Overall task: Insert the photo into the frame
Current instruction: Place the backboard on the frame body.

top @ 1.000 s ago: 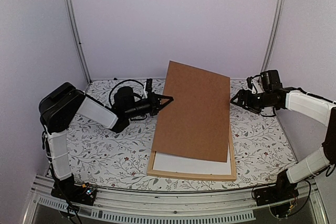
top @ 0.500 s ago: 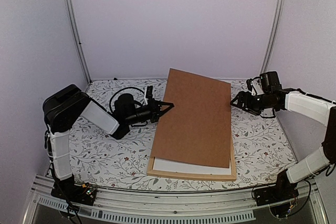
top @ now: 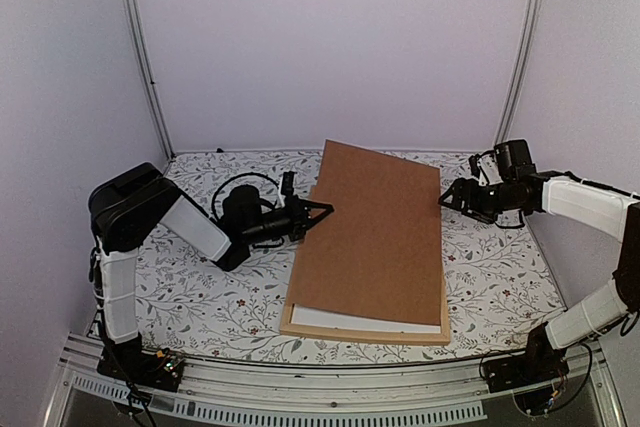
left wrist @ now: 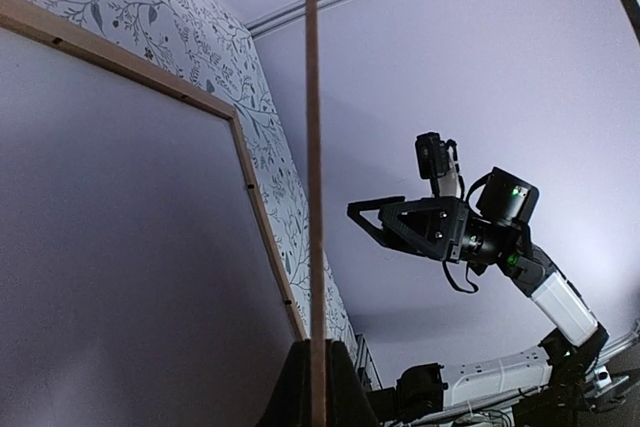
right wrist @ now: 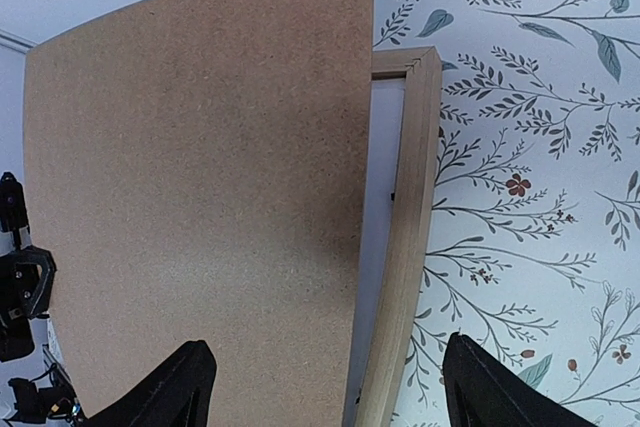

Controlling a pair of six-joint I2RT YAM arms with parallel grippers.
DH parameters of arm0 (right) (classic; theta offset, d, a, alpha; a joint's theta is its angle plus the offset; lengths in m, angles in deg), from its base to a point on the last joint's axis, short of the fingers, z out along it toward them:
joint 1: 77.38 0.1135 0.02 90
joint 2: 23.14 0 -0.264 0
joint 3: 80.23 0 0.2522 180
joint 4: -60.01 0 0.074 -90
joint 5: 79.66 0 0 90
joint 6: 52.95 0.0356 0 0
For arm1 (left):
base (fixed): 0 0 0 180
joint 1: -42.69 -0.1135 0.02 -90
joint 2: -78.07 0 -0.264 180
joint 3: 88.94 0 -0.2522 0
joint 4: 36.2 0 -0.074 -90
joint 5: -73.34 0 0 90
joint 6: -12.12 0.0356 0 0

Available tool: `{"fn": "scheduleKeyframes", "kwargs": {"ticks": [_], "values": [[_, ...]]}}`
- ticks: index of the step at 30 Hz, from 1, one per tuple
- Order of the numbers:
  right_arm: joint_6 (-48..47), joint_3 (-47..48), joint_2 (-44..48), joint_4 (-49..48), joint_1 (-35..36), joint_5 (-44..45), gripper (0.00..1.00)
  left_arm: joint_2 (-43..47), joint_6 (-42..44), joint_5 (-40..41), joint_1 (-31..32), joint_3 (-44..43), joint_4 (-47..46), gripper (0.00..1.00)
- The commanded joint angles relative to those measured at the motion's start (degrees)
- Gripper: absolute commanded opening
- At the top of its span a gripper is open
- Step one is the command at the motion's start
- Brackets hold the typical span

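Observation:
The frame (top: pixel 360 335), thin light wood bars, lies flat on the table; its right bar (right wrist: pixel 405 247) shows in the right wrist view. A plain white sheet (top: pixel 362 321) fills it. No printed side shows, so I cannot tell whether this is the photo. A brown backing board (top: pixel 375 227) slants over the frame, its left edge raised. My left gripper (top: pixel 322 210) is shut on that edge (left wrist: pixel 312 197). My right gripper (top: pixel 447 197) hovers open beside the board's far right corner, touching nothing.
The tablecloth (top: pixel 200 277) has a leaf and flower print. Pale walls and two metal posts (top: pixel 140 47) close in the back and sides. The right arm (left wrist: pixel 470 232) shows beyond the board in the left wrist view.
The left gripper has lowered the board's raised edge, so the board lies flatter over the frame. The right gripper has stayed in about the same place.

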Motion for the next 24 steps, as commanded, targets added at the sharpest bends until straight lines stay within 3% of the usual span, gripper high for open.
{"fn": "scheduleKeyframes", "kwargs": {"ticks": [1, 24], "values": [[-0.2, -0.9, -0.6, -0.5, -0.2, 0.8, 0.82, 0.0, 1.6, -0.2, 1.4, 0.6, -4.3, 0.00], [0.2, -2.2, -0.4, -1.2, -0.1, 0.6, 0.82, 0.5, 11.8, -1.2, 1.5, 2.1, 3.9, 0.00]]}}
